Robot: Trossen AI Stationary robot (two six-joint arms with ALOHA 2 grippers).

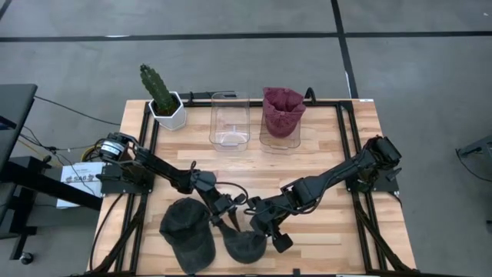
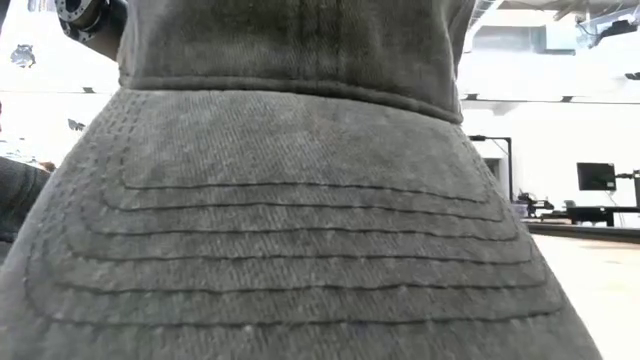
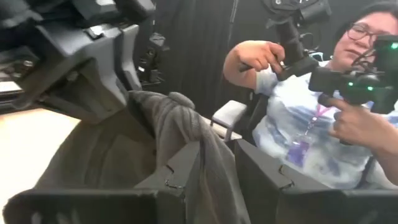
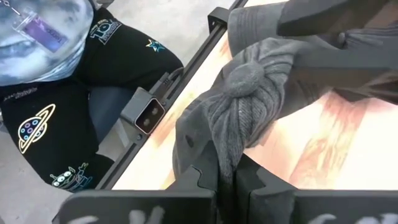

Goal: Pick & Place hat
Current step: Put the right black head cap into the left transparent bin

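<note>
Hat (image 1: 244,245), dark grey, is held up above the desk's (image 1: 323,154) near edge, just beside a second dark cap (image 1: 187,223). Both arms reach inward to it: the left pincer (image 1: 224,218) has its fabric between part-spread fingers, while the right pincer (image 1: 269,231) is pressed together on a fold. Farther back stand a clear container (image 1: 230,119), a maroon cloth (image 1: 282,110) and a potted cactus (image 1: 163,96).
</note>
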